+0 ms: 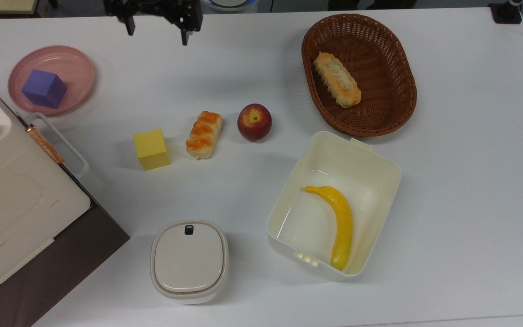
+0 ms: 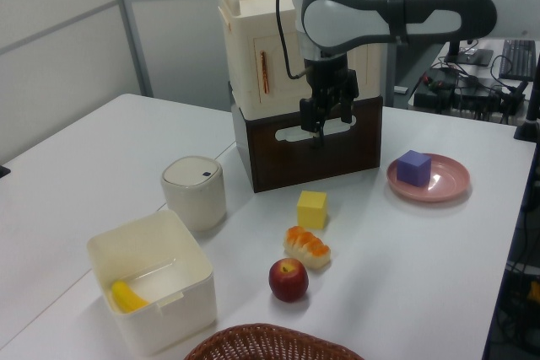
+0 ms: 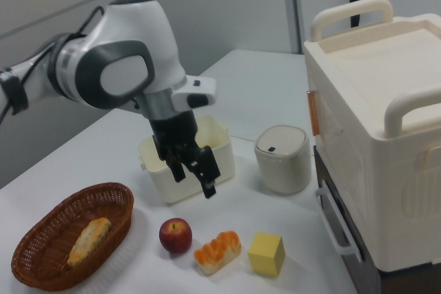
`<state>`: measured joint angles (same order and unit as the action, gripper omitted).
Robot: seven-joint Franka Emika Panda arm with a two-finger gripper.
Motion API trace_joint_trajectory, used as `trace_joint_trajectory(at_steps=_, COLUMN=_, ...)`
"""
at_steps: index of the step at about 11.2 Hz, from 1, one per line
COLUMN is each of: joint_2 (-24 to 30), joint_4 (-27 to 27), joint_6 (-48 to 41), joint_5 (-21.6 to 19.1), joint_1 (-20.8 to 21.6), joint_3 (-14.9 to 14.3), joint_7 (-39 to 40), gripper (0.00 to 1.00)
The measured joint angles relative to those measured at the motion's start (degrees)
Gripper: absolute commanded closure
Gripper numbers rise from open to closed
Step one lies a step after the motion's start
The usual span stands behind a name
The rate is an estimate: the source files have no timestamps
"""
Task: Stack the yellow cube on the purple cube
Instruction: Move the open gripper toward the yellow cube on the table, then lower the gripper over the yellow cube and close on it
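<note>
The yellow cube (image 1: 151,149) (image 2: 311,209) (image 3: 267,253) rests on the white table, just to the top view's left of a bread roll. On a pink plate (image 1: 79,68) (image 2: 449,185) at the top view's upper left sits the purple cube (image 1: 43,88) (image 2: 413,167). My gripper (image 1: 157,32) (image 2: 316,126) (image 3: 195,178) hangs open and empty well above the table. In the top view it is near the upper edge, roughly in line with the yellow cube's column. It touches neither cube.
A bread roll (image 1: 204,134) and an apple (image 1: 254,121) lie beside the yellow cube. A brown basket (image 1: 400,106) holds a pastry, and a white box (image 1: 379,159) holds a banana (image 1: 341,225). A lidded white pot (image 1: 189,261) and a tall cream case (image 1: 12,200) stand nearby.
</note>
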<state>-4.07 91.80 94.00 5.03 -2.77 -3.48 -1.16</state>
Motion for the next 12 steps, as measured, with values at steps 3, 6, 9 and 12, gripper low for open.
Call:
trace_joint_trajectory(at_steps=3, joint_2=-2.13, joint_4=2.24, joint_6=4.29, joint_5=0.71, joint_1=-2.57, joint_3=-0.04, joint_7=5.66, gripper=0.00)
trace_joint_trajectory(at_steps=6, joint_2=-5.85, joint_4=5.82, joint_6=11.05, joint_5=3.26, joint_1=-2.99, joint_3=-0.04, joint_7=6.87, gripper=0.00)
trace_joint_trajectory(at_steps=9, joint_2=-7.61, joint_4=12.13, joint_6=18.92, joint_5=3.99, joint_1=-4.38, joint_3=-0.05, joint_7=10.50, gripper=0.00)
trace_joint_trajectory(at_steps=12, joint_2=-9.26, joint_4=13.02, joint_6=21.21, joint_5=4.01, joint_1=-5.40, joint_3=-0.05, joint_7=11.43, gripper=0.00)
